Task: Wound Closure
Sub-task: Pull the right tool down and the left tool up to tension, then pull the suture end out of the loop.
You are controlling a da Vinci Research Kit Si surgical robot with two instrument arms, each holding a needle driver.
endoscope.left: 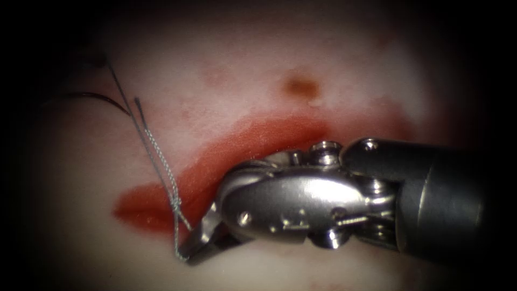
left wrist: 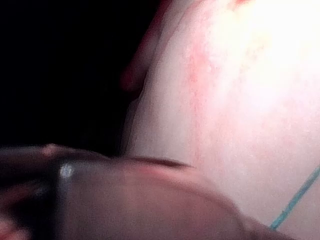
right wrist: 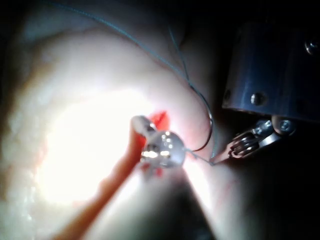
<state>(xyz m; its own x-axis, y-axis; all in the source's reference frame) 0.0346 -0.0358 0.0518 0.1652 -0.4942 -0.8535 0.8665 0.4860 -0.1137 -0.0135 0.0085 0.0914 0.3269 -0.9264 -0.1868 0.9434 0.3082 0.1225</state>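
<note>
Thread (endoscope.left: 161,161) is what the right arm's tool (endoscope.left: 196,249) holds: in the endoscope view its jaws are closed on the strand at their very tip, just below the left end of the cut (endoscope.left: 226,156). From that grip the strand rises a short way to a small knot (endoscope.left: 176,202) sitting over the red fluid (endoscope.left: 269,134) at the cut's left part, then two twisted strands run up and to the left across the tissue (endoscope.left: 242,64), where the dark needle also curves off toward the left edge. The right wrist view shows the same tool (right wrist: 216,161) pinching the thread (right wrist: 192,85) close against the tissue, with a thin dark arc looping just beside it; that arc is the needle. The left wrist view shows tissue (left wrist: 240,100) and a length of thread (left wrist: 295,200); the left arm's jaws cannot be made out.

My judgement is that a knot is being worked at the left end of the cut. Any further handling calls for steady, even tension along the strand, so the knot seats flat without tearing the soft edge.
</note>
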